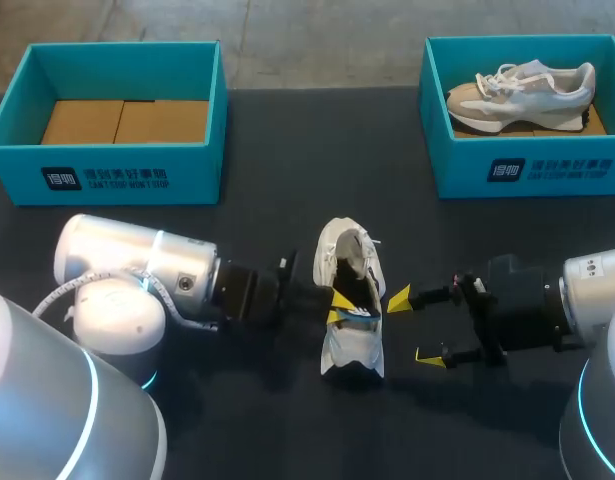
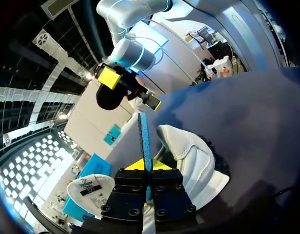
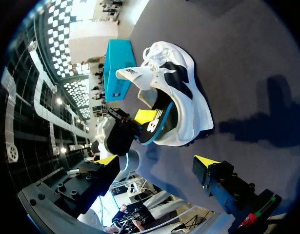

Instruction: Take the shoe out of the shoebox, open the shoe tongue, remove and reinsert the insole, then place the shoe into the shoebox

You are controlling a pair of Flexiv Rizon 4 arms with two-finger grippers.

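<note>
Well beyond both grippers, at the far edge of the counter [image 1: 287, 150], an empty box [image 1: 107, 170] is seen on the left arm's side. A second box [image 1: 527, 170] on the right arm's side holds a second shoe [image 1: 522, 90]. Nothing is seen between either gripper and the white shoe [image 1: 355, 345], which lies on the counter between the two of them.

The left gripper [image 1: 337, 306] is pressed in at the shoe's opening. Its yellow tips are clenched on the thin blue-edged insole [image 2: 145, 141], which stands on edge between them and runs straight ahead. The insole's other end is seen lying in the shoe's opening.

The right gripper [image 1: 415, 327] is held just beside the shoe on the opposite side. Its fingers are spread wide, nothing is grasped or touched, and the shoe is directly ahead of it.
</note>
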